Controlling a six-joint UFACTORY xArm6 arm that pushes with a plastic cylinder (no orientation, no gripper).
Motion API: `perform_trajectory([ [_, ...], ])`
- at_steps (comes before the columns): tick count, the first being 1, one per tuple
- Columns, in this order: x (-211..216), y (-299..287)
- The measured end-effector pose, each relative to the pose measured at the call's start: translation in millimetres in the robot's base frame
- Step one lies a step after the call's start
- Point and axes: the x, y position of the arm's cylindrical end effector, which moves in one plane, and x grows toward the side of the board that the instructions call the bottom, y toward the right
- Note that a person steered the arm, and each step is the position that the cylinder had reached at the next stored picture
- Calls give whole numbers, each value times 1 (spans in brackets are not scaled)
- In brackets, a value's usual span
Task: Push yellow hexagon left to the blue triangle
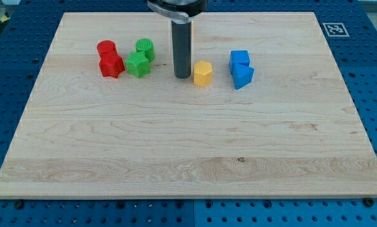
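Observation:
The yellow hexagon [203, 74] stands on the wooden board in the upper middle of the view. The blue triangle [243, 76] lies to its right, with a gap between them. A blue cube [239, 59] touches the triangle just above it. My tip [183, 76] is on the board just left of the yellow hexagon, close to it or touching it.
A green star [137, 64] and a green cylinder [145, 48] sit left of my tip. A red star [111, 65] and a red cylinder [106, 48] sit further left. The board [188, 151] has blue perforated table around its edges.

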Motion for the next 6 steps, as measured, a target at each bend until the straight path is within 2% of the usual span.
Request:
perform_trajectory([
  [2,2,6],
  [4,2,53],
  [5,-8,42],
  [6,-60,21],
])
